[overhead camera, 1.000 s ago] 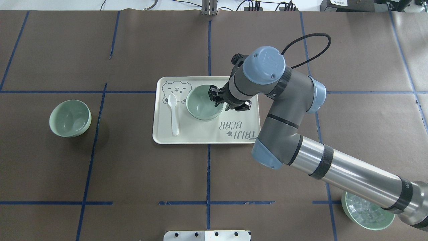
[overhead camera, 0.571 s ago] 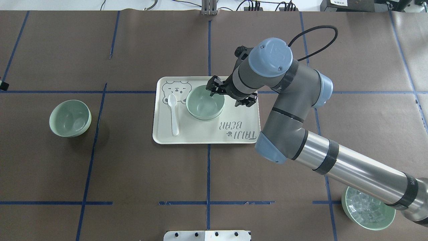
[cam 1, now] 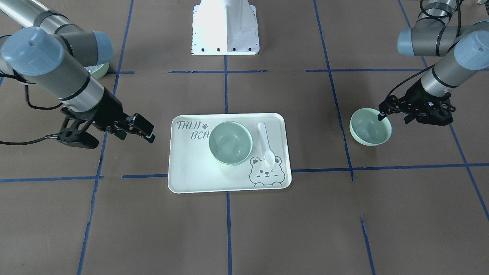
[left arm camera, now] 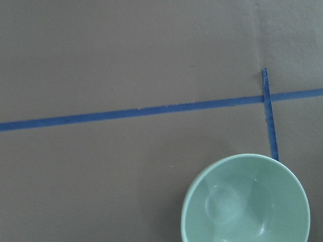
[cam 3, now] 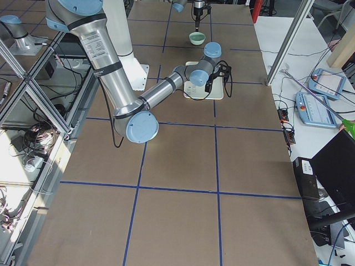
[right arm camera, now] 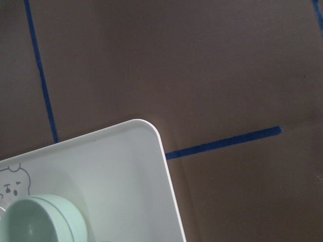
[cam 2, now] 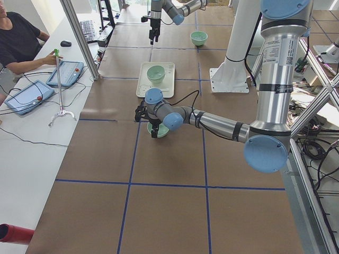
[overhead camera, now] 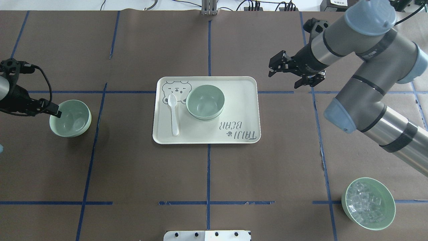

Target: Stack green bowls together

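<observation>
Two nested pale green bowls stand on the white tray [overhead camera: 240,110]. In the right wrist view [right arm camera: 40,217] they show two rims, one nested in the other. Another green bowl [overhead camera: 70,118] stands alone on the table at the left; it also shows in the front view [cam 1: 369,126] and the left wrist view [left arm camera: 246,199]. My left gripper [cam 1: 393,116] is open, with one fingertip [overhead camera: 57,113] at that bowl's outer rim, and holds nothing. My right gripper [overhead camera: 284,78] is open and empty, above the table beyond the tray's far right corner.
A white spoon [overhead camera: 174,113] lies on the tray beside the bowls. A green bowl of clear cubes [overhead camera: 368,203] stands at the near right, close to the right arm. Blue tape lines cross the brown table cover.
My right gripper has left the tray bowls' rim and pulled away to the far right. My left arm has come in from the left edge to the lone bowl.
</observation>
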Tool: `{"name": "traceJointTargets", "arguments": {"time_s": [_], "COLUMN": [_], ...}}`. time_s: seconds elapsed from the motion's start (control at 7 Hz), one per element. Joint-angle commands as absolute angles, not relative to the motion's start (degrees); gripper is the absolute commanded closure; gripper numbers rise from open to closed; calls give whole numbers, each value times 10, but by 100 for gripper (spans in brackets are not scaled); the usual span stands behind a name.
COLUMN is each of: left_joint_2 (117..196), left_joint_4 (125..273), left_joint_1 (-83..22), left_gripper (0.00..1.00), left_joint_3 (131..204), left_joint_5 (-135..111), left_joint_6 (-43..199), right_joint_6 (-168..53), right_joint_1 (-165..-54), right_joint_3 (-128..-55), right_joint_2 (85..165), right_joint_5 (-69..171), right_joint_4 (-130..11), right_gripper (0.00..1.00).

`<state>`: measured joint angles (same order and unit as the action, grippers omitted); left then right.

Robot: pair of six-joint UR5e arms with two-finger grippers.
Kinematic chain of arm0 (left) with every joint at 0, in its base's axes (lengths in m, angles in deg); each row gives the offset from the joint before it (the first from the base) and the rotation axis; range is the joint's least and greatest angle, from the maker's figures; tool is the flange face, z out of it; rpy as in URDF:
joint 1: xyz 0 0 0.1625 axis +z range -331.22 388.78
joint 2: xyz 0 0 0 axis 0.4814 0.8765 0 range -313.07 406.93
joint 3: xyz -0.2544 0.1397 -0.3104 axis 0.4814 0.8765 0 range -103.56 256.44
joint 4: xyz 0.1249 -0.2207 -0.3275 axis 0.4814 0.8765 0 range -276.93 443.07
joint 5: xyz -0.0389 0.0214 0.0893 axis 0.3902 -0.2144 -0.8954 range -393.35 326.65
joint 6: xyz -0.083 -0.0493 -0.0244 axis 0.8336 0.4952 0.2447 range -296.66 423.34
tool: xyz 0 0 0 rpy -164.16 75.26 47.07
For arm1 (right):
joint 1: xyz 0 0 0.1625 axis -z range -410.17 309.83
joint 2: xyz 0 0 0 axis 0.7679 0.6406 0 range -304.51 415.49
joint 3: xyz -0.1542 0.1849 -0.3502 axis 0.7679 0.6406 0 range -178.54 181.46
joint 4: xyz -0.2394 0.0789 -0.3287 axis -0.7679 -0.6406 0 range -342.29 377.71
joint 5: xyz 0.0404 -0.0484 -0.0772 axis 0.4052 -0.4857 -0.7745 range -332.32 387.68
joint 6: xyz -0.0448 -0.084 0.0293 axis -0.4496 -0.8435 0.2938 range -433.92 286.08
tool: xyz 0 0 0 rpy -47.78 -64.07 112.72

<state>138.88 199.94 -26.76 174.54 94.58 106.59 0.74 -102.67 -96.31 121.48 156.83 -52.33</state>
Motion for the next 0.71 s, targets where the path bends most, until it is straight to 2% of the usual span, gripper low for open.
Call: {"name": "traceJointTargets", "arguments": {"time_s": [0.0, 0.14, 0.29, 0.43, 0.57], "left_joint_2": [1393, 1406, 1412, 1413, 1414], "left_joint_4": [2006, 2005, 2005, 2004, 2004], "left_joint_1": [-260, -257, -255, -254, -254], "left_gripper": [15, 29, 50, 90, 100], "left_joint_3": [1726, 1709, 1697, 1697, 1696], "left_joint_5": [940, 940, 940, 940, 939], "left_joint_6": [1073, 1076, 1076, 1076, 1076], "right_joint_6": [-47, -48, -56, -69, -71], "right_joint_1": [-1076, -1078, -1086, -1095, -1098], "right_joint_3": [-970, -972, -972, -973, -974], "right_joint_2": [1255, 1264, 1269, 1279, 1282], "right_joint_5": [1622, 1622, 1623, 1630, 1634], "right_joint_4": [-521, -521, -522, -522, -522], "right_gripper": [0, 0, 0, 0, 0]}}
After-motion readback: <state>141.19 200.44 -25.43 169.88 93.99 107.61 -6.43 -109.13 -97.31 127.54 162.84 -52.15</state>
